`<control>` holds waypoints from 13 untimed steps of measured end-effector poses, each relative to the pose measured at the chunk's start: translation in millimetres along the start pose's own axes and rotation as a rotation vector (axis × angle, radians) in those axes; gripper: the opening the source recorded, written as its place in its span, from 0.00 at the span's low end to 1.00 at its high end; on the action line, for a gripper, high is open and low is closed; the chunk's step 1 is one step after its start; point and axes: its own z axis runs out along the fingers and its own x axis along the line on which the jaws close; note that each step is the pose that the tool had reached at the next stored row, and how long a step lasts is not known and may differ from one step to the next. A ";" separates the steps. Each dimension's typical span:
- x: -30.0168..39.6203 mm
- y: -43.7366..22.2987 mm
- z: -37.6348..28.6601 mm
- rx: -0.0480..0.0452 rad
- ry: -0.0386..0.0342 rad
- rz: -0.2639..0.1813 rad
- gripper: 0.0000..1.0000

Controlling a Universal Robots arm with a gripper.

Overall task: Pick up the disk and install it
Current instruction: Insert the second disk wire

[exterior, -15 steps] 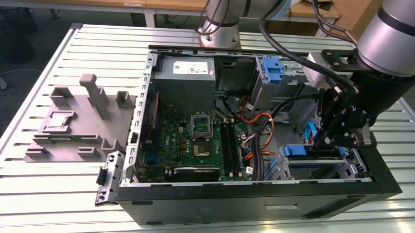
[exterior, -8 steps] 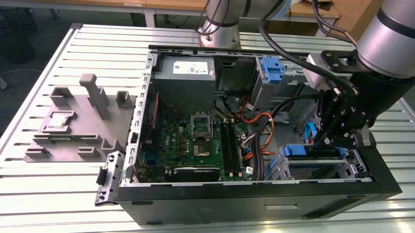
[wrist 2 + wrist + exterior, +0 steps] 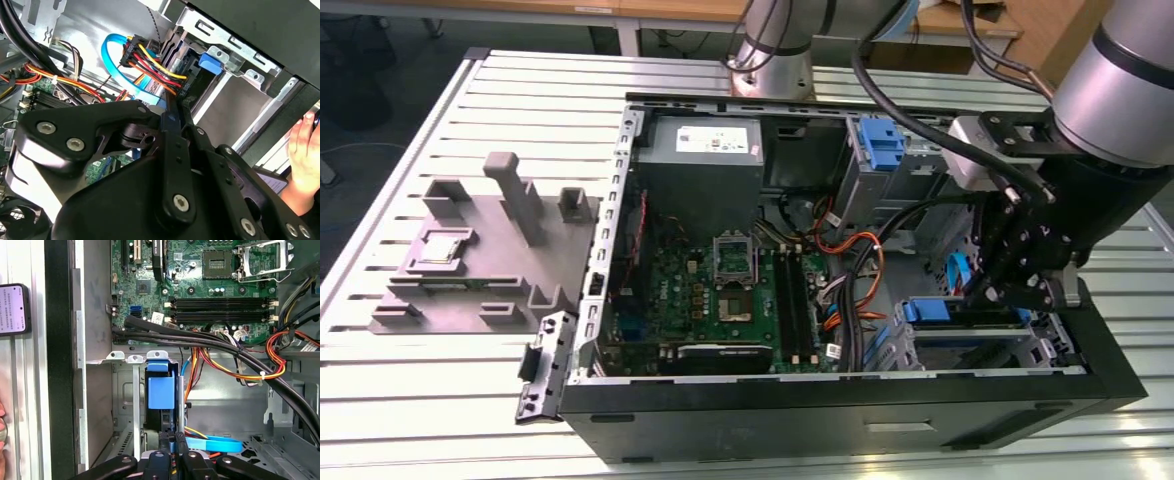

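While the black open-sided computer case [image 3: 854, 410] lies on the slatted white metal table [image 3: 520, 90], the arm's black claw [image 3: 1017, 290] reaches down into the drive cage at the exterior view's right end of the case. In the first wrist view the claw [image 3: 172, 440] has its two thin fingertips [image 3: 166, 437] drawn close together on the edge of the disk [image 3: 161, 390], a flat drive standing on edge in the silver metal bay, with its blue plastic carrier tab facing the camera. The claw is closed on the disk, which sits partly down in the bay slot, beside a light blue flat data cable [image 3: 215, 444] and a bundle of orange, yellow and red power wires [image 3: 235, 365]. In the second wrist view the blue carrier tab [image 3: 210, 62] shows at the bay's rim beyond the claw's black linkage [image 3: 175, 150]. The green motherboard [image 3: 720, 290] lies further inside the case. A grey moulded parts holder [image 3: 467, 260] stands on the table right beside the case. A person's hand [image 3: 302, 150] rests outside the case wall, near a dark phone [image 3: 14, 309].
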 end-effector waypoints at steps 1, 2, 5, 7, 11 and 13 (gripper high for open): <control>0.1 0.0 0.2 0.0000 -0.0002 0.000 0.16; 0.0 0.0 0.4 0.0000 -0.0006 0.000 0.16; 0.0 0.0 0.6 0.0000 -0.0010 0.000 0.16; 0.0 0.0 0.7 0.0000 -0.0010 0.000 0.16; 0.1 -0.1 -2.2 -0.0002 -0.0097 0.000 0.24; 0.3 -0.3 -6.7 -0.0003 -0.0128 0.000 0.24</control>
